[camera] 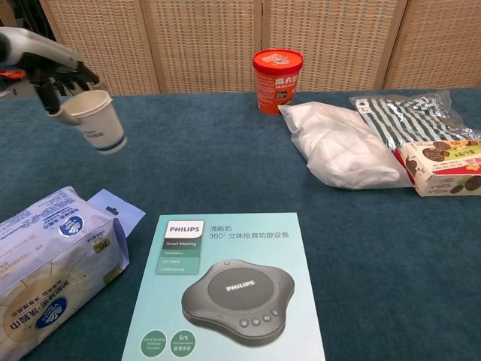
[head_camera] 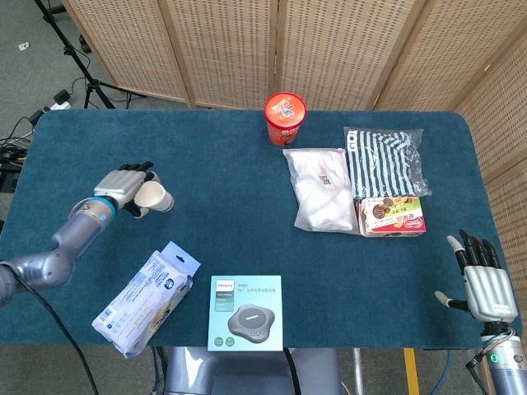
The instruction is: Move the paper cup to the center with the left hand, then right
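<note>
Head view shows the paper cup (head_camera: 154,197) as a small white cup, tipped over so its open mouth faces the left hand (head_camera: 125,186) and its base points toward three o'clock. The fingers of that hand wrap the rim end, so the cup is held, above the left part of the table (head_camera: 222,189), roughly at nine o'clock from the table's middle. Chest view gives the cup (camera: 96,120) from the side: white with faint blue print on its wall, tilted, mouth up toward ten o'clock, clear of the blue cloth, with the dark fingers of the left hand (camera: 58,84) closed over the rim.

Only the head view shows the right hand (head_camera: 481,280), at the table's four o'clock corner, fingers straight and spread wide, holding nothing.

At six o'clock from the cup lies a blue-and-white tissue pack (head_camera: 146,298), and beside it a teal speaker box (head_camera: 244,313). Chest view makes the box's lettering legible; head view does not. Far across, at one o'clock, stands a red tub (head_camera: 285,117), with a white bag (head_camera: 320,189), a striped bag (head_camera: 385,160) and a biscuit box (head_camera: 394,216) to its right.
</note>
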Robot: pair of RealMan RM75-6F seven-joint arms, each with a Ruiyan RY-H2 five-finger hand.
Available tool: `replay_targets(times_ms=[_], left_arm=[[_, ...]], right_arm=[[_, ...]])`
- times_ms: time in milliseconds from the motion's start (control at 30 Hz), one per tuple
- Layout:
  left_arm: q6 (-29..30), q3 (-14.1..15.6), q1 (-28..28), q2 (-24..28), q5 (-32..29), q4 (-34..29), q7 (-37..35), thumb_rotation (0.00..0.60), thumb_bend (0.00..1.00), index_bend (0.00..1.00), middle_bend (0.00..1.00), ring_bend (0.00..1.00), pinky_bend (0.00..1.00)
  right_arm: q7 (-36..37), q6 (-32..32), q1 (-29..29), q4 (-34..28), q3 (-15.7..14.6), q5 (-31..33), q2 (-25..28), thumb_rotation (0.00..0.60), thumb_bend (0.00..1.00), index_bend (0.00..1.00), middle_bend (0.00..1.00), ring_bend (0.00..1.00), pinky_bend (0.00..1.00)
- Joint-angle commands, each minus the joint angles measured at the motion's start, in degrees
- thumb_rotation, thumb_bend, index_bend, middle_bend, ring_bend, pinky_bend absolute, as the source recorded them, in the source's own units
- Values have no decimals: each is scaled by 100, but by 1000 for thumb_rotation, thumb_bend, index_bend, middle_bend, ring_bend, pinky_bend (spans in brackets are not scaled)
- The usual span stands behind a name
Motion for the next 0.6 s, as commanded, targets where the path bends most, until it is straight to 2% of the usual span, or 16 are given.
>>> replay_targets(times_ms=[33,400,600], left_arm=[[186,125,-504,-374,-442,78,377,600,374,324,0,0,0],[233,-3,-1489,-1160,-955,196,894,600,374,329,0,0,0],[455,-25,-1968,-1719,-1225,434,1201,600,361,329,0,0,0]], right_arm=[[31,-47,22,30,19,49,-5,600,53,69,0,0,0],[255,-164,56,140,73,190,20,600,53,68,0,0,0],[450,-199,51,176,73,200,65,600,53,69,0,0,0]])
